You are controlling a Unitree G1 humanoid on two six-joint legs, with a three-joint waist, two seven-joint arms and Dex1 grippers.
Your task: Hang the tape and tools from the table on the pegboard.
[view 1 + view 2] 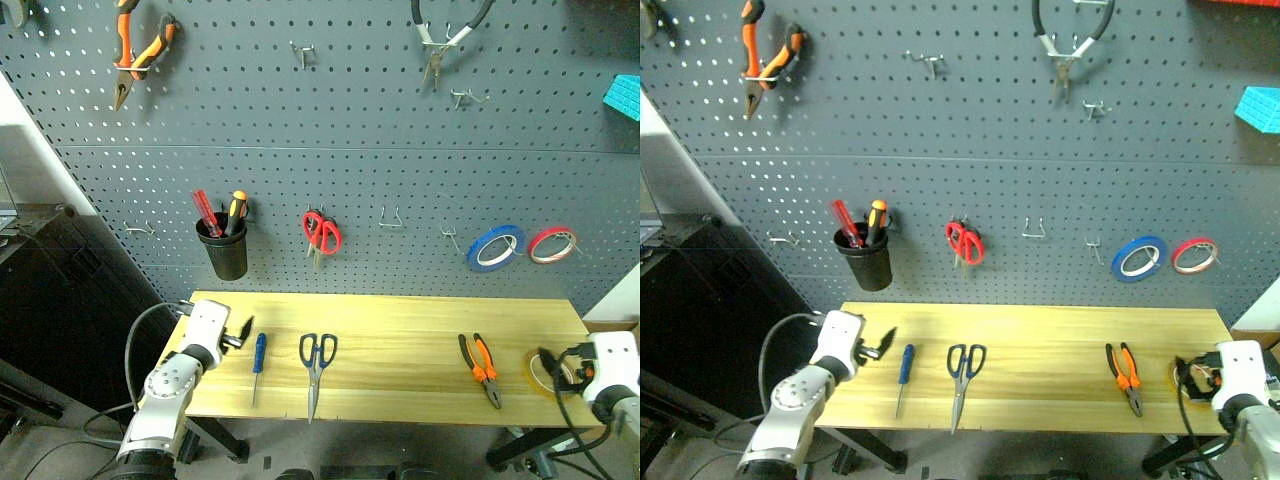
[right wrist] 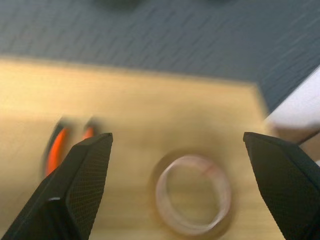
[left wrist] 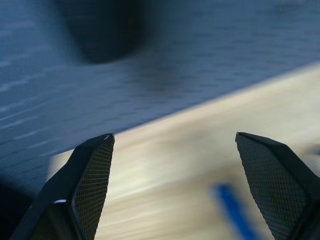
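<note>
Pegboard [image 1: 330, 130] has free hooks, but four things aren't hung yet: screwdriver [image 1: 259, 353], scissors [image 1: 316, 360], pliers [image 1: 481, 368] and tape [image 2: 192, 195] all lie on the table [image 1: 400, 330]. I've got left gripper [image 3: 172, 145] and right gripper [image 2: 177, 145] wide open, both empty.

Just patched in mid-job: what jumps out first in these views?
Four things lie in a row on the pale wooden table: blue-handled screwdriver, black-looped scissors, small orange-and-black pliers, and the yellow tape at the right end. An open claw flanks each end, the left claw by the screwdriver, the right claw over the tape. Behind rises the grey pegboard.
</note>
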